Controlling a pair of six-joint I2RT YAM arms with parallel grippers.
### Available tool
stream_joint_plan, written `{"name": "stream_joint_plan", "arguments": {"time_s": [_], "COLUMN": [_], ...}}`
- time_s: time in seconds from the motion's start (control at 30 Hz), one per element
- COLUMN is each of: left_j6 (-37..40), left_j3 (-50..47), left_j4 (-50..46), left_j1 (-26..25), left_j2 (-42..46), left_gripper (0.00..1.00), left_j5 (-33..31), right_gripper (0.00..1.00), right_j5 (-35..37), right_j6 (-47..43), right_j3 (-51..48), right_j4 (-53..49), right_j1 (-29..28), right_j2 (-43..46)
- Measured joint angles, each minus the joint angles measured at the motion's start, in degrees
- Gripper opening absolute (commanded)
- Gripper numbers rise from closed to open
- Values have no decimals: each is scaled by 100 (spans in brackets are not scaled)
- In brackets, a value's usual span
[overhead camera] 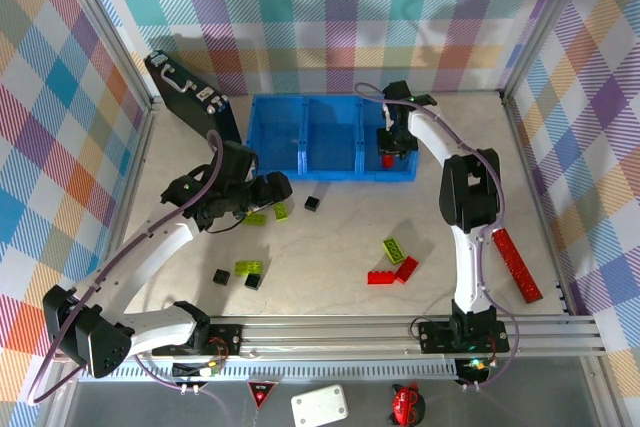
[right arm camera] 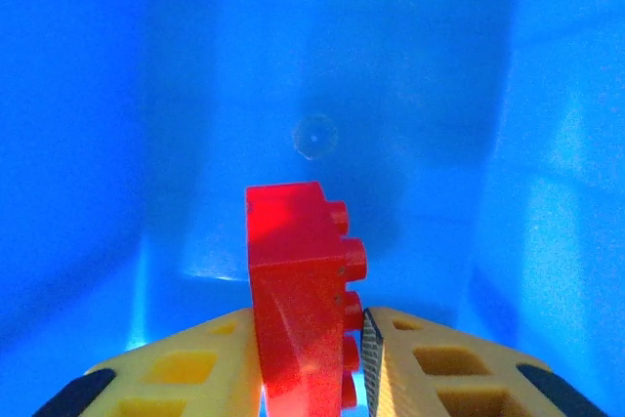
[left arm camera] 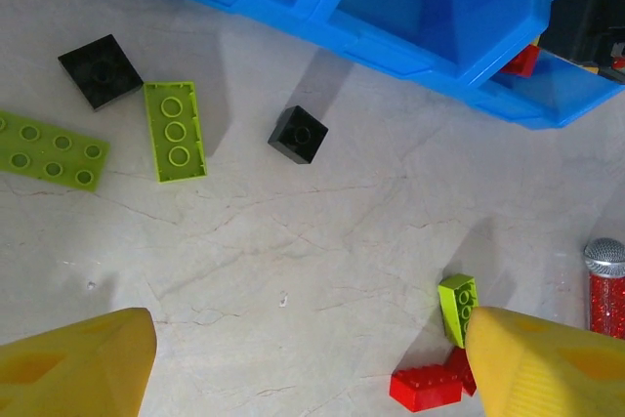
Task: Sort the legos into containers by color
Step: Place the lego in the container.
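Lego (right arm camera: 298, 261), a red one, is pinched by the right gripper (right arm camera: 312, 329) low in the frame, inside the blue tray (right arm camera: 78, 95). The left gripper (left arm camera: 308, 339) is spread wide.

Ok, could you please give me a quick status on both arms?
Right gripper shut on red brick in right compartment of tray. Left gripper open over table, black brick ahead. Nothing blocking.
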State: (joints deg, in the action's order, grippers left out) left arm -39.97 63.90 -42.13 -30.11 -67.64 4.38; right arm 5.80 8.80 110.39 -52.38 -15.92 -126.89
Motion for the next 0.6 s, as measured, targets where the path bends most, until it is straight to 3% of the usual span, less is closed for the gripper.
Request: {"name": "stream_joint_plan", "arguments": {"time_s": [0.6], "left_j6": [111], "left_j3": [-2], "left_j4": [-125], "left_j1": [0], "left_j2": [-2], "left_gripper": [82], "left_j5": [-31], "right_gripper": [34], "right_j5": [-70], "right_j6": [-52], "right_j3": [289], "right_j4": [-282], "right_j1": [37], "right_j2": [-313]}}
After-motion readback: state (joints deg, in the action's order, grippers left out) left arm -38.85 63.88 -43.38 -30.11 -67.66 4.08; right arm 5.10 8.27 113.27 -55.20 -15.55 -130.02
